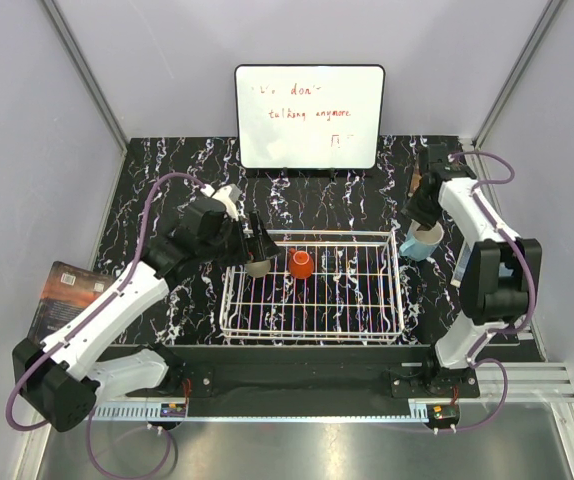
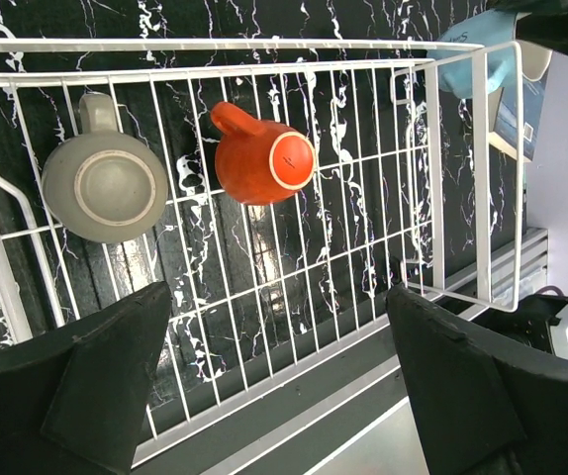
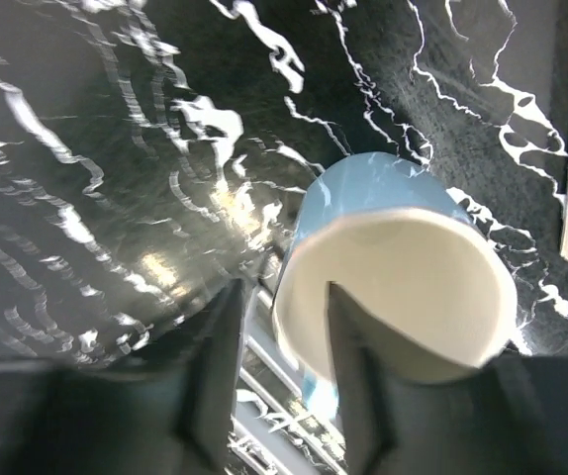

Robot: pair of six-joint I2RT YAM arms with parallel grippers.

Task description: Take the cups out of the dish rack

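The white wire dish rack (image 1: 312, 318) sits mid-table. A small red-orange cup (image 1: 300, 264) and a small grey-brown cup (image 1: 258, 267) lie in its far left part. My left gripper (image 1: 264, 248) hovers over them, open and empty. In the left wrist view (image 2: 276, 292) the grey-brown cup (image 2: 106, 183) and red-orange cup (image 2: 264, 158) lie on the rack wires (image 2: 432, 178). My right gripper (image 1: 422, 222) is opening at the rim of the light blue mug (image 1: 425, 243), just outside the rack's right side. In the right wrist view (image 3: 284, 327) one finger is inside the mug (image 3: 383, 198). The lavender and sage-green tumblers are out of view.
A whiteboard (image 1: 309, 117) with red writing stands at the back of the black marbled table (image 1: 167, 170). A dark book (image 1: 62, 295) lies off the table's left edge. Grey walls close in both sides.
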